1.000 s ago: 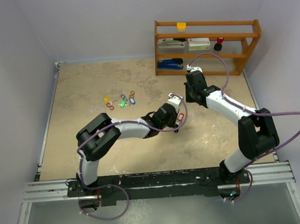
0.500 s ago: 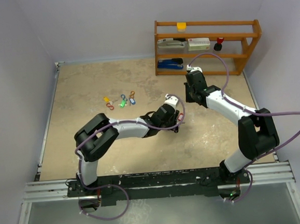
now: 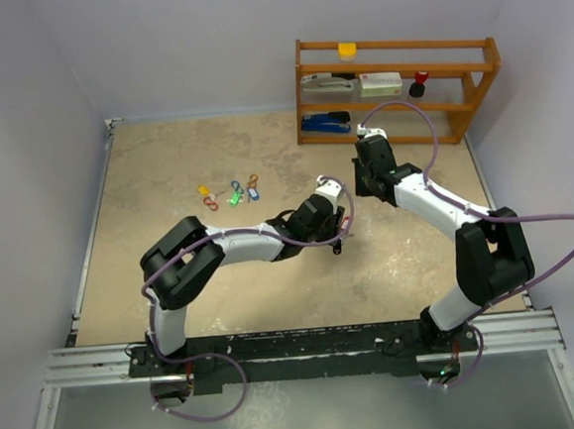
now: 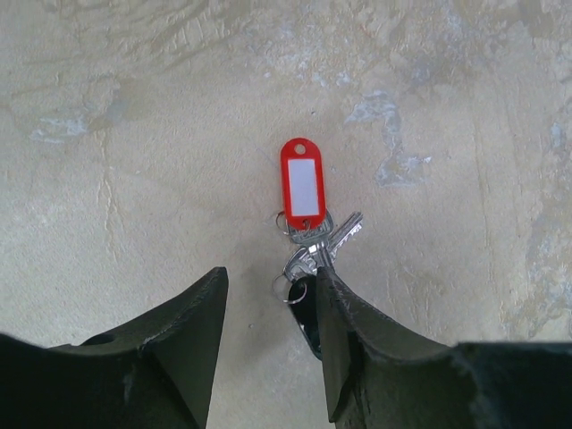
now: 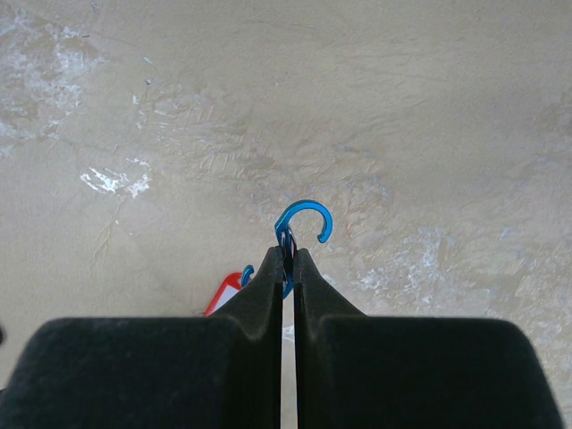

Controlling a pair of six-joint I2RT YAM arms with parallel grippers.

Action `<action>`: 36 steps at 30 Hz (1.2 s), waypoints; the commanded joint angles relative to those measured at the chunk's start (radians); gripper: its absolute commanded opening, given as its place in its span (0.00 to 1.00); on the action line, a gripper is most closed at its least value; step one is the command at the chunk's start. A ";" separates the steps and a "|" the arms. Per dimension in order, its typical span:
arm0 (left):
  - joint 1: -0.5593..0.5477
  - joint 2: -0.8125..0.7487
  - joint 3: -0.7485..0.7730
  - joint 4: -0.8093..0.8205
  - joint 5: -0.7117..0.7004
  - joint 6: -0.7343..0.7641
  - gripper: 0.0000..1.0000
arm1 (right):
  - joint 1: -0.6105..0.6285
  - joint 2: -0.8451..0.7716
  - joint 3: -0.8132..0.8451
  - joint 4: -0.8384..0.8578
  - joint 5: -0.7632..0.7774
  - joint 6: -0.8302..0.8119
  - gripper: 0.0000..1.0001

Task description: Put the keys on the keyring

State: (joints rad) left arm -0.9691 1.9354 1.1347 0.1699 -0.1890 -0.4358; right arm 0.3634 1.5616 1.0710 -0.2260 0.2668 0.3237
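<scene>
From above, the left hand and right hand meet near the middle of the sandy surface. A scatter of tagged keys lies well apart to their left, and a wooden shelf stands at the far edge.

From the left wrist, a red-tagged key bunch lies flat on the surface just ahead of the left hand. Its silver keys and black fob sit beside the right-side finger; whether they touch it cannot be told. The hand stands part open and grips nothing.

From the right wrist, the right hand is clenched on a blue hook-shaped clip, whose curl juts out past the fingertips. The red tag peeks out low beside the left-side finger
</scene>
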 commanded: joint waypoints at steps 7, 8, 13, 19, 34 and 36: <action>0.003 0.051 0.072 0.081 0.023 0.137 0.43 | -0.006 -0.031 0.001 0.025 0.000 -0.014 0.00; 0.003 0.059 0.074 0.084 0.032 0.147 0.42 | -0.006 -0.031 0.001 0.025 0.000 -0.014 0.00; 0.001 0.084 0.075 0.086 0.063 0.190 0.43 | -0.006 -0.032 -0.002 0.025 0.000 -0.014 0.00; 0.001 0.108 0.093 0.089 0.077 0.224 0.43 | -0.006 -0.034 -0.002 0.024 0.000 -0.014 0.00; 0.001 0.159 0.142 0.065 0.053 0.252 0.37 | -0.006 -0.033 -0.006 0.028 0.002 -0.016 0.00; 0.001 0.157 0.141 0.066 0.051 0.252 0.35 | -0.006 -0.032 -0.008 0.028 0.000 -0.017 0.00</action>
State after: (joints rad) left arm -0.9691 2.0789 1.2419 0.2237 -0.1337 -0.2119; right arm 0.3447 1.5616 1.0710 -0.2096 0.2775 0.3099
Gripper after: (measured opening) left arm 0.372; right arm 0.018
